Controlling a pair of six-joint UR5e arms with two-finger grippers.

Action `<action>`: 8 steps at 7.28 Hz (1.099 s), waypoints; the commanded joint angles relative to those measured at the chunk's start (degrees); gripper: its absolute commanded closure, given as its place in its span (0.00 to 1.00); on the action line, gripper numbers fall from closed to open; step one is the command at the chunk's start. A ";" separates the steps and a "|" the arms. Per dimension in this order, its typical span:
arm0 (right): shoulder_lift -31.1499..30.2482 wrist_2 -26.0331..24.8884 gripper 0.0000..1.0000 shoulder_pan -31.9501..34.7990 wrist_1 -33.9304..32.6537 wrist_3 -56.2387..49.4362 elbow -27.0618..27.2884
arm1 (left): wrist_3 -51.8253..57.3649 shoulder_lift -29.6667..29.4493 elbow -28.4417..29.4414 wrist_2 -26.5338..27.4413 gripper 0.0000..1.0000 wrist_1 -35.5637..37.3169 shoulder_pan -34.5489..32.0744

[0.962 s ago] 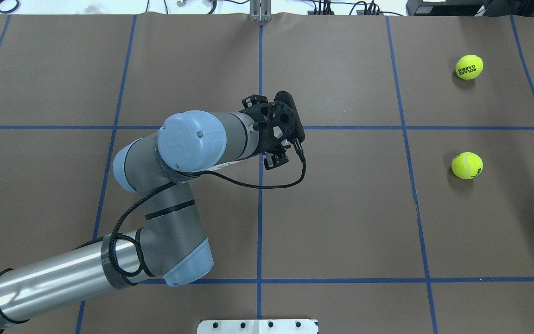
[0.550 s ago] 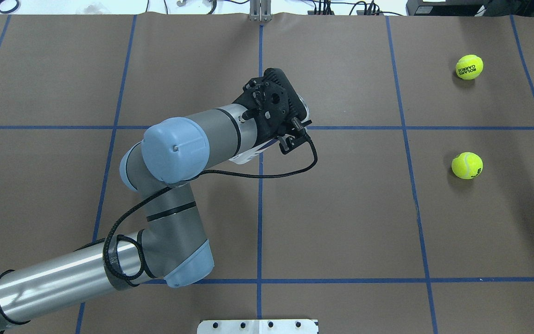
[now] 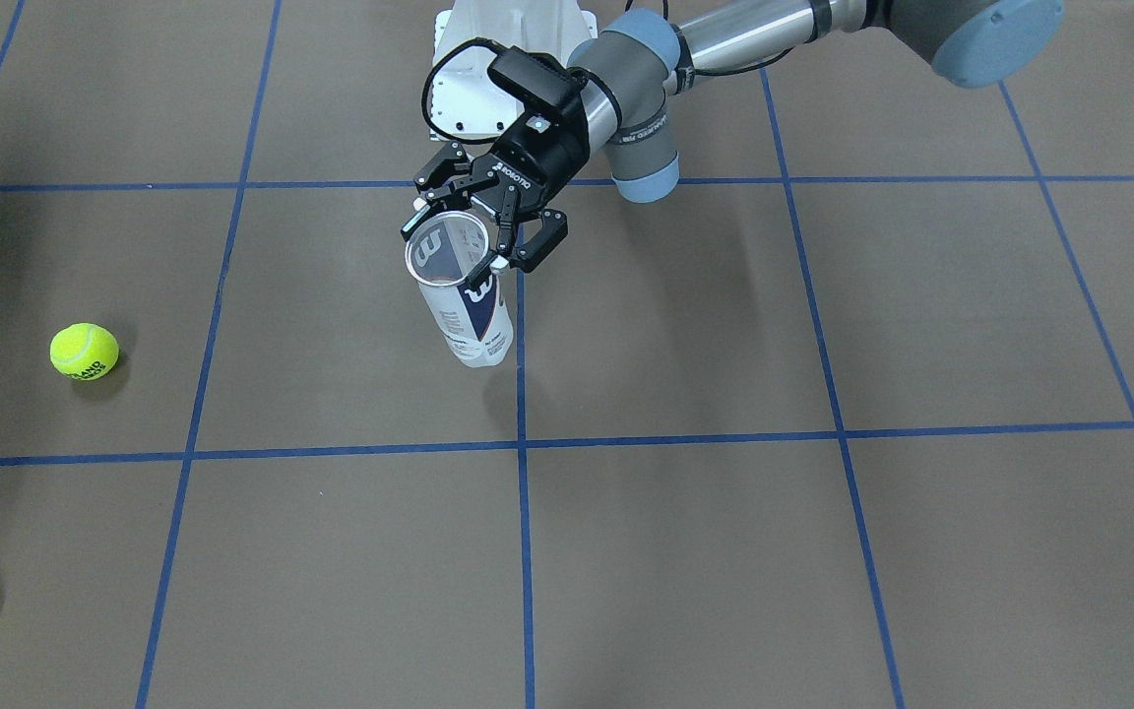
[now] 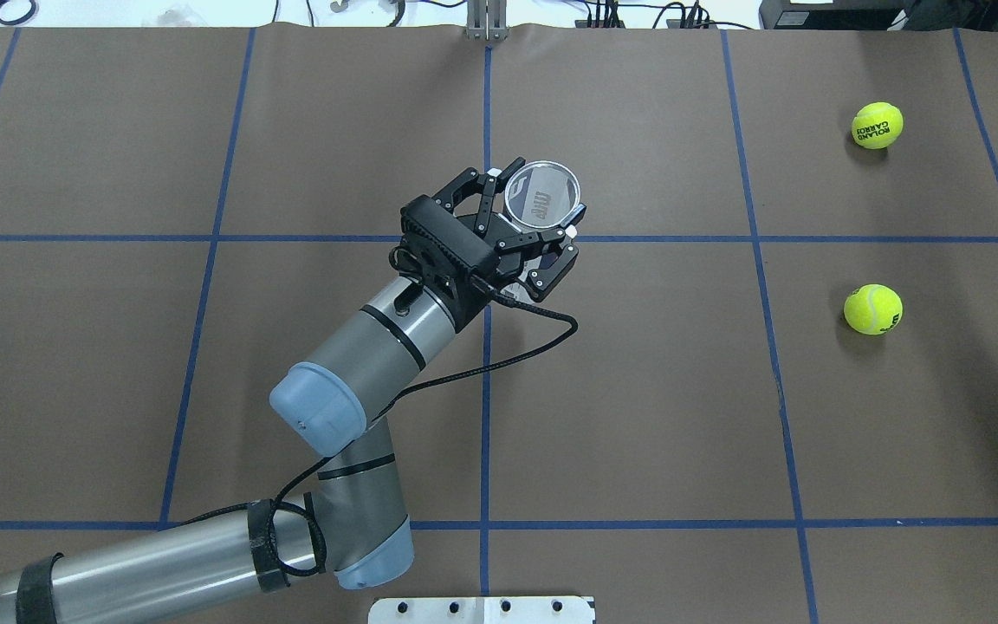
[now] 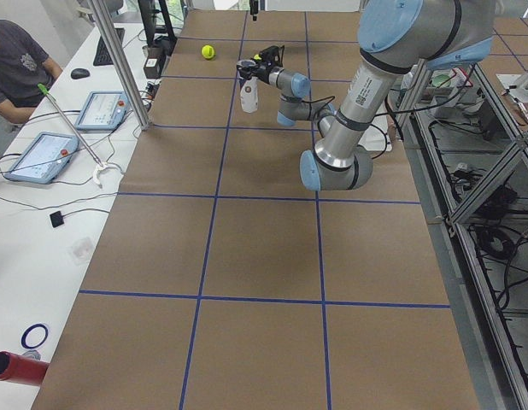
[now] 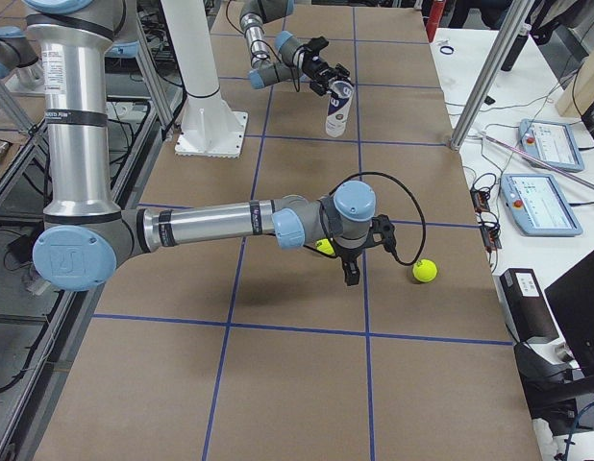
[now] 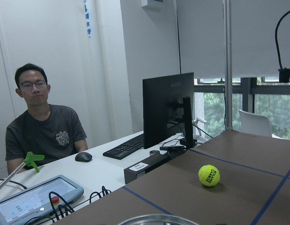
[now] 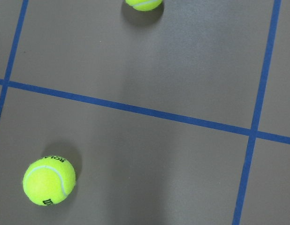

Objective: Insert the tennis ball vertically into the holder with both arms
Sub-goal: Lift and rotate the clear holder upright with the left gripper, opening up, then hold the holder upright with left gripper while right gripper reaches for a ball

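My left gripper (image 4: pixel 539 206) is shut on the holder (image 4: pixel 541 196), a clear tube with a white and navy label. It holds the tube upright near the table's middle, open metal rim up. The holder also shows in the front view (image 3: pixel 464 305), gripped just below the rim (image 3: pixel 449 251). Its base is well above the table. Two tennis balls lie at the right: one far (image 4: pixel 877 125), one nearer (image 4: pixel 872 309). My right gripper (image 6: pixel 355 274) hovers by the nearer ball (image 6: pixel 323 247); it is open. The right wrist view shows both balls (image 8: pixel 49 180) below.
The white pedestal base (image 4: pixel 482 609) stands at the near table edge. An operator (image 7: pixel 41 136) sits at a side desk with a monitor (image 7: pixel 168 108), keyboard and tablets beyond the far edge. Blue tape lines grid the brown table (image 4: pixel 638 390).
My left wrist has swung round and its elbow has dropped toward the base. The holder, earlier hidden under the wrist, now stands upright with its mouth up. The balls have not moved.
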 commanded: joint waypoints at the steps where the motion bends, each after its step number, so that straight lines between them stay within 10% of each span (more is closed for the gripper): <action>1: 0.71 -0.12 0.00 -2.54 0.75 3.26 0.34 | 0.01 0.04 4.09 1.92 0.24 -3.90 0.46; 8: 0.45 -3.88 0.00 -11.59 6.64 13.75 1.66 | -0.17 -0.22 5.96 2.19 0.20 -6.89 1.87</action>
